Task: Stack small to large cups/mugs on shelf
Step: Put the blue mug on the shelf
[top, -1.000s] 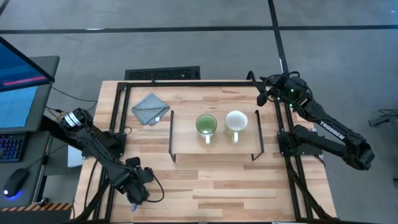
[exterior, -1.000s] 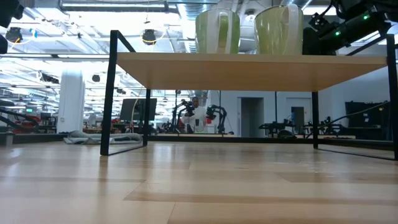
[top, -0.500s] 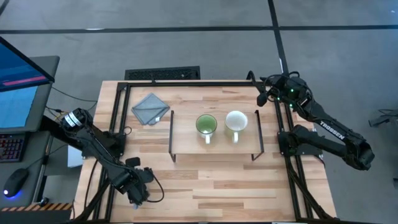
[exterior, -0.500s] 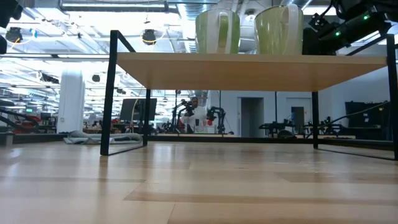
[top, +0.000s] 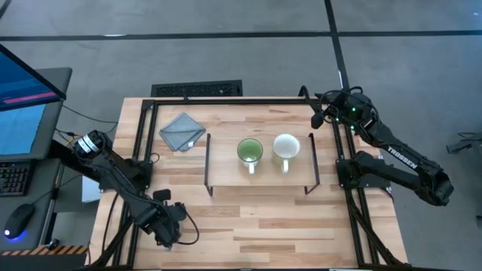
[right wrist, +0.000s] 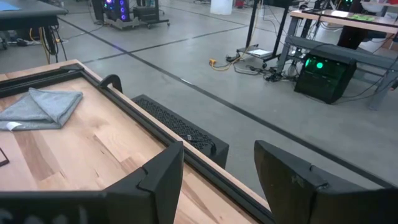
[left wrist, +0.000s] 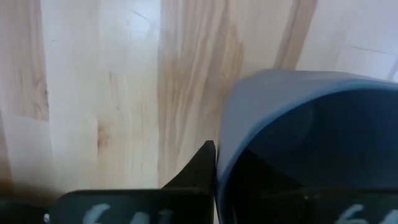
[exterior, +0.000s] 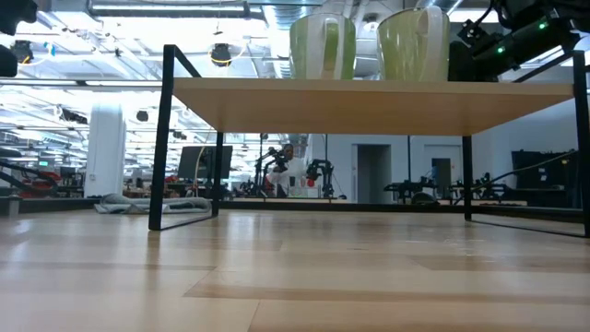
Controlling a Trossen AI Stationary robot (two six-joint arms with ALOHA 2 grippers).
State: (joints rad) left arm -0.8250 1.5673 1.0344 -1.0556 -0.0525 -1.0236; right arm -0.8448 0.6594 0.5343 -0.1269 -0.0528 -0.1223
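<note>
Shelf (top: 226, 177) stands mid-table (top: 263, 226). Two mugs on shelf, side by side – one mug (top: 250, 153) left, other mug (top: 286, 147) right, close but apart. Cloth (top: 182, 131) on table behind shelf, toward left. Left gripper (top: 167, 232) near front left table corner – third mug (left wrist: 311, 149) between its fingers. Right gripper (top: 322, 113) at back right table corner, behind shelf.

The blue mug (left wrist: 311, 143) runs off the left wrist view's edge.
</note>
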